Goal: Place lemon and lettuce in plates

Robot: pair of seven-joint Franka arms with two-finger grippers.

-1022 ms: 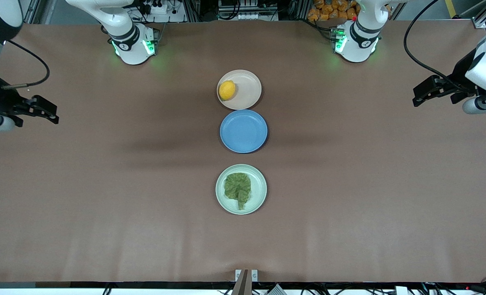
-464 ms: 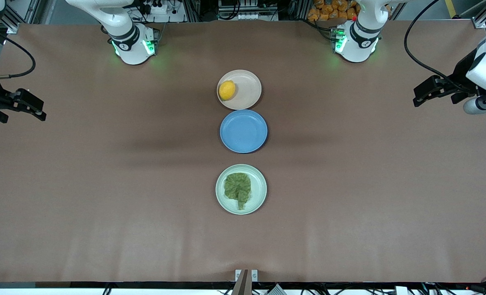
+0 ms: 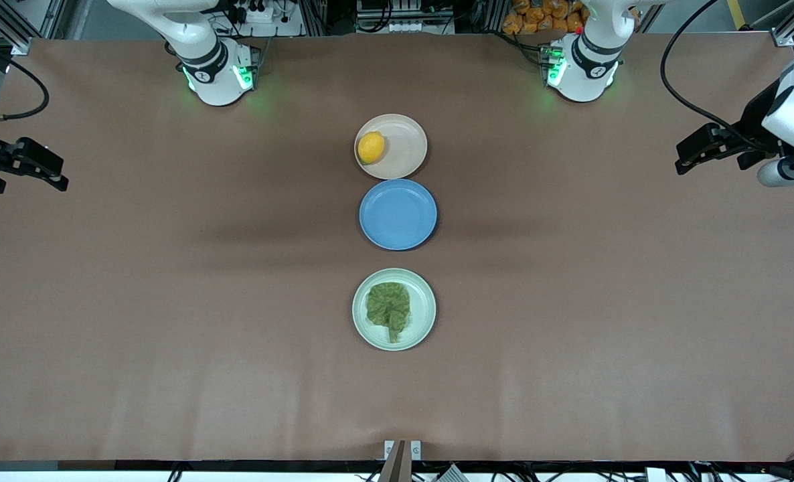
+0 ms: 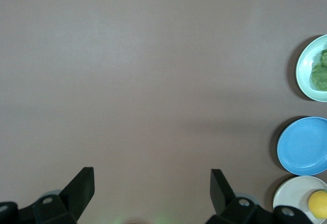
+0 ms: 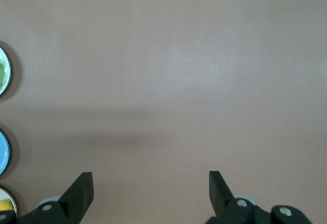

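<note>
The yellow lemon (image 3: 371, 147) lies in the beige plate (image 3: 408, 148), the plate farthest from the front camera. The crinkled green lettuce (image 3: 389, 309) lies in the mint green plate (image 3: 428, 309), the nearest one. My left gripper (image 3: 683, 157) hangs open and empty over the left arm's end of the table, well away from the plates. My right gripper (image 3: 55, 171) hangs open and empty over the right arm's end. In the left wrist view the open left gripper (image 4: 150, 175) frames bare table, with the lemon (image 4: 318, 203) and lettuce (image 4: 321, 69) at the edge. The right gripper (image 5: 150, 175) also frames bare table.
An empty blue plate (image 3: 398, 214) sits between the two task plates, touching the beige one. The brown table top (image 3: 169, 301) stretches wide on both sides of the plate row. Both arm bases (image 3: 217, 73) stand along the edge farthest from the front camera.
My right gripper has drawn back toward the right arm's end of the table, away from the plates. The left arm, lemon and lettuce have not moved.
</note>
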